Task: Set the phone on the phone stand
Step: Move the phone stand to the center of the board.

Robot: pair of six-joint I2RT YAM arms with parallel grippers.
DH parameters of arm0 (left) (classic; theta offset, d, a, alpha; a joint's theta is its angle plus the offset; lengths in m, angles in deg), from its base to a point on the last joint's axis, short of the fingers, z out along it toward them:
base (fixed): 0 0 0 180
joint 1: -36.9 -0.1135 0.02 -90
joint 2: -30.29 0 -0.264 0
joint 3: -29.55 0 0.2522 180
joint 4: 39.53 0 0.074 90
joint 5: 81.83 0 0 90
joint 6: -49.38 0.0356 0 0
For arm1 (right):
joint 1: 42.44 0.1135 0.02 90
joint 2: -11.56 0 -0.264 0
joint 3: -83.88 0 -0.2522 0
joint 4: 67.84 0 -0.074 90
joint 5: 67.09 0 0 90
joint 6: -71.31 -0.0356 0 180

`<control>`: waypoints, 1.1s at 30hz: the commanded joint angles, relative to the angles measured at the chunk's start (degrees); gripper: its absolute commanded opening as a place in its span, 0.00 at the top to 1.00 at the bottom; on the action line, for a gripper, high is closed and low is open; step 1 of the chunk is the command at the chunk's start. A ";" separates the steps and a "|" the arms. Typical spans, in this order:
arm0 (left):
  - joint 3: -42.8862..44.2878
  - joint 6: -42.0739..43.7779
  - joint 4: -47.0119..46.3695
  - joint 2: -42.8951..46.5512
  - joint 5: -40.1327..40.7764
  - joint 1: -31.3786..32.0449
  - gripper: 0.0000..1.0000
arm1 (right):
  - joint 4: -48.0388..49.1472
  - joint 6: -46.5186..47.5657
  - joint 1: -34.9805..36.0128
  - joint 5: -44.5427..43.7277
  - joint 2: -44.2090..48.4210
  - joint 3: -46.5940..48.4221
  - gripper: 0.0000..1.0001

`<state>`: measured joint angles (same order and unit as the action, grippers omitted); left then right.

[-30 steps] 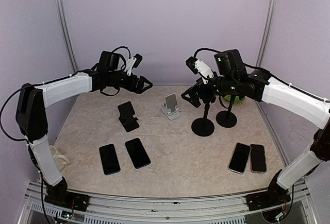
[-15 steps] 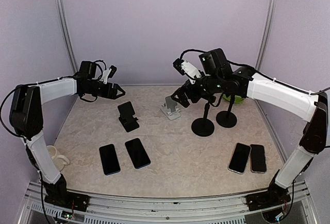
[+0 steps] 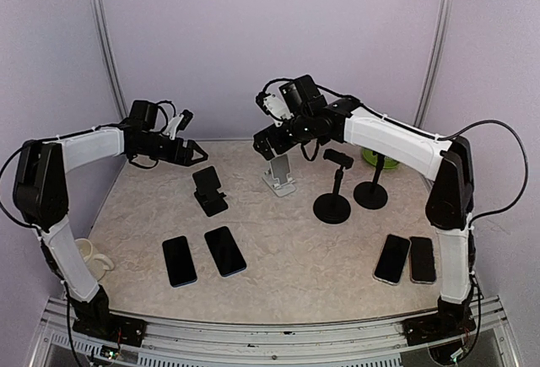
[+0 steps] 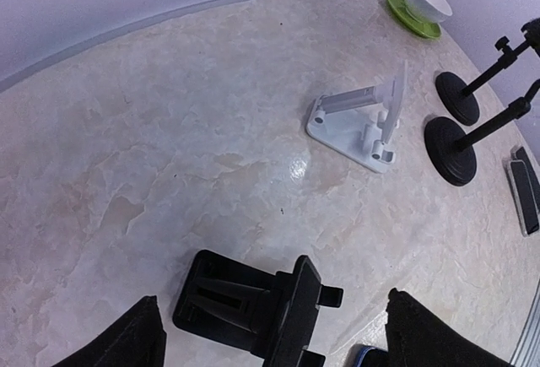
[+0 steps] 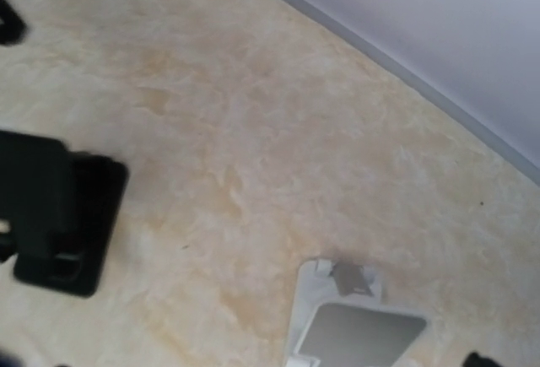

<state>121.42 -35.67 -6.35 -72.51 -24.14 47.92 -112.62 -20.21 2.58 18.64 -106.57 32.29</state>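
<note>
Two dark phones (image 3: pixel 179 260) (image 3: pixel 224 250) lie flat at front left, and two more (image 3: pixel 391 258) (image 3: pixel 422 259) at front right. A black phone stand (image 3: pixel 208 190) (image 4: pixel 261 308) and a white one (image 3: pixel 279 173) (image 4: pixel 363 122) sit mid-table, both bare. My left gripper (image 3: pixel 196 153) (image 4: pixel 278 342) hovers open above and behind the black stand, nothing between its fingertips (image 4: pixel 126 342). My right gripper (image 3: pixel 263 143) hangs open and holds nothing, just above and behind the white stand (image 5: pixel 359 325). Its fingertips just show at the bottom edge of the right wrist view.
Two black pole stands on round bases (image 3: pixel 333 207) (image 3: pixel 371 194) rise right of the white stand. A green plate with a white bowl (image 4: pixel 419 0) sits at the back right. A mug (image 3: pixel 89 257) stands at the left edge. Purple walls close in the table.
My right arm has swung left from behind the pole stands to above the white stand. My left arm pulled back to the left within the last second.
</note>
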 commanded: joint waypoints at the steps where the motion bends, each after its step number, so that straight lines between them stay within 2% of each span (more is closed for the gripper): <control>1: -1.07 -1.05 -0.29 6.03 2.68 1.79 0.02 | -6.20 -3.60 0.51 -4.79 -7.38 10.36 0.00; 4: -1.77 -1.55 0.27 8.76 4.34 2.16 0.01 | -9.50 -5.00 0.06 -6.07 -12.93 17.97 0.00; 6: -2.26 -1.75 0.72 10.78 5.59 4.52 0.01 | -10.11 -6.08 -0.66 -5.25 -15.25 20.12 0.00; 17: -7.83 -2.95 -1.53 19.42 9.42 8.19 0.01 | -6.50 -7.31 -3.31 -3.86 -20.64 17.44 0.00; 33: -9.01 -2.13 -1.05 21.26 11.00 9.00 0.01 | -1.23 -9.10 -5.30 -4.32 -23.59 16.16 0.00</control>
<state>112.68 -38.01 -6.48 -53.06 -13.80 56.49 -115.64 -28.34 -2.01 14.09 -128.58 48.36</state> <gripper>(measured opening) 0.988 0.998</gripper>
